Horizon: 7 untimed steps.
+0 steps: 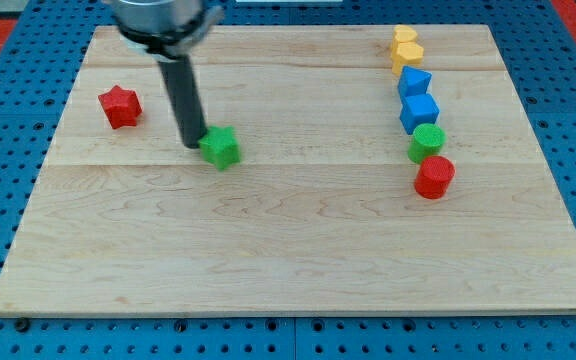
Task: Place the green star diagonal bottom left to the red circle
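Observation:
The green star (221,147) lies on the wooden board (288,240), left of centre. My tip (193,146) stands right against the star's left side. The red circle (434,177) sits far off at the view's right, at the bottom end of a column of blocks. The star is well to the left of the red circle and slightly higher in the view.
A red star (120,106) lies at the view's upper left. Above the red circle stand a green circle (427,142), a blue cube (419,111), another blue block (415,82) and two yellow blocks (406,49) in a column. Blue pegboard surrounds the board.

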Each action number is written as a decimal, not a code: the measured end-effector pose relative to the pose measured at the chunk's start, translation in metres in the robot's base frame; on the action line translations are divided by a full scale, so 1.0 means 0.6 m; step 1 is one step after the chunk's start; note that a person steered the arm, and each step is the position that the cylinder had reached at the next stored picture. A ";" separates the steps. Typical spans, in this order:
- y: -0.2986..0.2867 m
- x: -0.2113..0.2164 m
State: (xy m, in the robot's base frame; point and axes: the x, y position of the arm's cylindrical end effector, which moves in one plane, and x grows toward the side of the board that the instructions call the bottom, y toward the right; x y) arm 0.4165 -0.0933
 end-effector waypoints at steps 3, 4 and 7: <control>0.174 0.065; 0.203 0.082; 0.239 0.145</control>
State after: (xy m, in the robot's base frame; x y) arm 0.5033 0.0500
